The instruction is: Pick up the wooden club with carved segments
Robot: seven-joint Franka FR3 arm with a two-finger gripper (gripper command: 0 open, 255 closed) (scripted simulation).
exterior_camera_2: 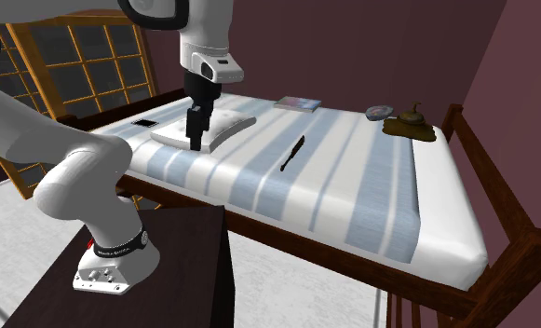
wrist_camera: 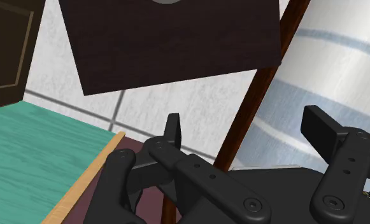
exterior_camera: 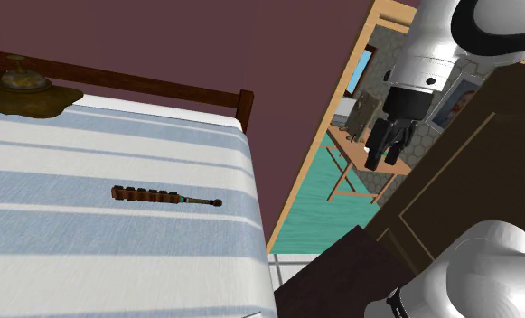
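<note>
The club (exterior_camera: 165,196) is a brown stick with a row of carved segments and a thin dark handle. It lies flat on the blue-and-white striped bed (exterior_camera: 70,244). In the second exterior view the club (exterior_camera_2: 293,154) looks dark and rests mid-bed. My black gripper (exterior_camera: 384,149) hangs in the air beyond the bed's side, well to the shoulder view's right of the club. From the second exterior view the gripper (exterior_camera_2: 196,130) is left of the club, in front of a white pillow (exterior_camera_2: 223,123). In the wrist view the gripper (wrist_camera: 247,130) is open with nothing between its fingers (wrist_camera: 172,130).
A brown ornament (exterior_camera: 21,90) sits by the wooden headboard (exterior_camera: 161,87). A book (exterior_camera_2: 298,102) and a small dish (exterior_camera_2: 380,112) lie at the far side. The dark stand (exterior_camera_2: 156,270) is beside the bed. A doorway with a teal floor (exterior_camera: 314,208) lies past the gripper.
</note>
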